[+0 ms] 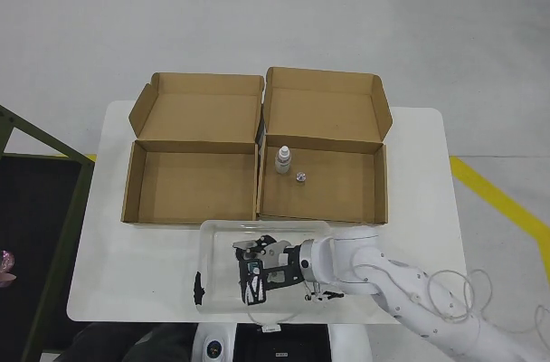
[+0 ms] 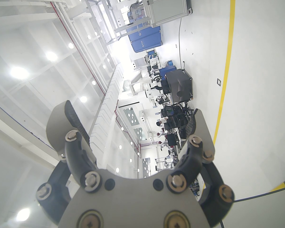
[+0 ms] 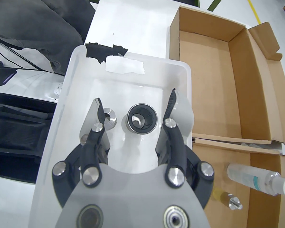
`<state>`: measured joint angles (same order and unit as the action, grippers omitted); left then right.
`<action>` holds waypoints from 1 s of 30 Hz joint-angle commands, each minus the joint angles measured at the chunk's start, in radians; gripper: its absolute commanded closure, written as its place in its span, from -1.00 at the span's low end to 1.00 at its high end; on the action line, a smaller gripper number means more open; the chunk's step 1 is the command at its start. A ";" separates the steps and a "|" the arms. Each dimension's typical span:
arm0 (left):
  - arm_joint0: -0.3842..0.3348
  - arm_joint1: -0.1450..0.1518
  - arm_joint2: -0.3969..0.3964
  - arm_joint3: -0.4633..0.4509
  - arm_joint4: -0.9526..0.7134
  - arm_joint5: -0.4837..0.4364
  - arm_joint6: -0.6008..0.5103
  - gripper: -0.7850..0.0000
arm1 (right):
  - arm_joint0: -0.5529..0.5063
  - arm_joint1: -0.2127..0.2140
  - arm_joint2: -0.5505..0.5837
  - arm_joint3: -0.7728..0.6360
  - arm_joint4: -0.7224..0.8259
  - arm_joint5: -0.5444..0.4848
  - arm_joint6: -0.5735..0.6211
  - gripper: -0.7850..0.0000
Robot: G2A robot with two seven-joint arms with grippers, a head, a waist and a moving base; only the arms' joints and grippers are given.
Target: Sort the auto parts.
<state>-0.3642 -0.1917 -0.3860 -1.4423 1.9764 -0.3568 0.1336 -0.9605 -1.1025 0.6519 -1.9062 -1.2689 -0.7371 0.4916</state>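
Your right gripper (image 3: 135, 96), reaching in from the top view's lower right, hangs over the white translucent plastic tub (image 1: 217, 258) at lower centre, ridged black fingers apart either side of the black-lined steel ring (image 3: 142, 119), beside a small shiny metal bushing (image 3: 108, 117), with open brown cardboard boxes (image 1: 194, 185) beyond, while your left gripper (image 2: 133, 109), also spread, points up into the hall.

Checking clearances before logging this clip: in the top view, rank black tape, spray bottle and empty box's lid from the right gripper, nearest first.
1. Black tape, on the clear bin's rim beside the right gripper.
2. Spray bottle, in the right-hand box beyond the bin.
3. Empty box's lid, far left.
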 commanded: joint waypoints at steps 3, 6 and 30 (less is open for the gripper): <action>0.000 0.000 0.000 0.000 0.000 0.000 0.000 -1.00 | 0.018 -0.014 -0.019 0.034 -0.012 0.019 -0.012 -0.33; 0.000 0.000 0.000 0.000 0.000 0.000 0.000 -1.00 | 0.028 -0.023 -0.030 0.057 -0.028 0.030 -0.024 -0.50; 0.000 0.000 0.000 0.000 0.000 0.000 0.000 -1.00 | 0.064 -0.076 -0.067 0.238 -0.031 0.037 -0.075 -0.36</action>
<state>-0.3642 -0.1917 -0.3860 -1.4423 1.9764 -0.3568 0.1336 -0.8964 -1.1772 0.5849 -1.6736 -1.2993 -0.6985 0.4168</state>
